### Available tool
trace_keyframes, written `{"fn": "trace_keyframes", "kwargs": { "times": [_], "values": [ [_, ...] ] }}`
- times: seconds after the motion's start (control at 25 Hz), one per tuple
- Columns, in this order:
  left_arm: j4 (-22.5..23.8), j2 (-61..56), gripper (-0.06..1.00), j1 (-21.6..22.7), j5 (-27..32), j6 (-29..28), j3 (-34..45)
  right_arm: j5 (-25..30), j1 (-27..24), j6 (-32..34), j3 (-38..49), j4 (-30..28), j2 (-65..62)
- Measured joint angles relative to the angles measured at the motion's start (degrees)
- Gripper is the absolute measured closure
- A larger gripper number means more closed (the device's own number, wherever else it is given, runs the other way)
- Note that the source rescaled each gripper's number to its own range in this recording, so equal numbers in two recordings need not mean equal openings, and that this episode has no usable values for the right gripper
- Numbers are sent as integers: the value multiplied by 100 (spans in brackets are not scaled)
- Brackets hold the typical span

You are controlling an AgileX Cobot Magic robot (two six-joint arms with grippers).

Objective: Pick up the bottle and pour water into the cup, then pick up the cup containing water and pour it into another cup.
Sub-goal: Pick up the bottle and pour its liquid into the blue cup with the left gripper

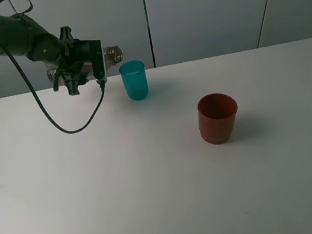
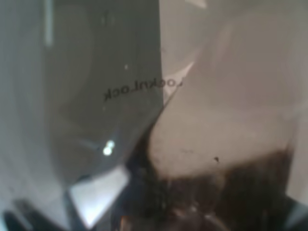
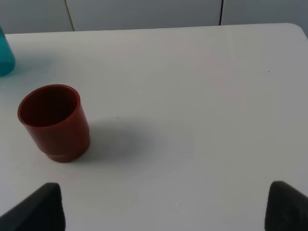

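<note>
While the pour is being lined up, surface (image 1: 157, 210): it is carrying two cups, both upright and well apart.
Left arm (image 1: 10, 32): it is reaching in from the far left, with a black cable (image 1: 58, 122) looping down beneath it.
Bottle (image 1: 113, 53): it is hanging above the far left of the surface, tipped close to level. Its open neck is pointing right, just beside and slightly above the teal cup's rim. No stream is showing, so I cannot tell whether water is running.
Bottle handling: smooth, thin plastic is probably making it light and slippery. A hold around the mid-body is looking soundest for tilting.
Left end effector (image 1: 87, 60): it is clamping narrow around the bottle's body, which is filling the left wrist view.
Right end effector (image 3: 163, 211): it is hovering with fingers spread wide and is carrying nothing.
Red-brown cup (image 1: 218, 117): it is standing right of centre, opaque and stiff-looking, its dark inside showing no water.
Teal cup (image 1: 134, 80): it is standing at the far side, left of centre, right beside the bottle's mouth.
Teal cup handling: small and thin-walled, it is likely tipping easily. A gentle grip around the mid-wall, below the rim, is seeming wisest once it is holding water.
</note>
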Motion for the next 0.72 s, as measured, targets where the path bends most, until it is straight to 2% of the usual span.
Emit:
{"fn": "trace_keyframes", "kwargs": {
  "times": [0.24,0.72],
  "values": [
    [540,14,92,-59,225,-387,-46,0,0,0,0,0,0],
    [833,14,92,-93,275,-429,-68,0,0,-33,0,0,0]
  ]
}}
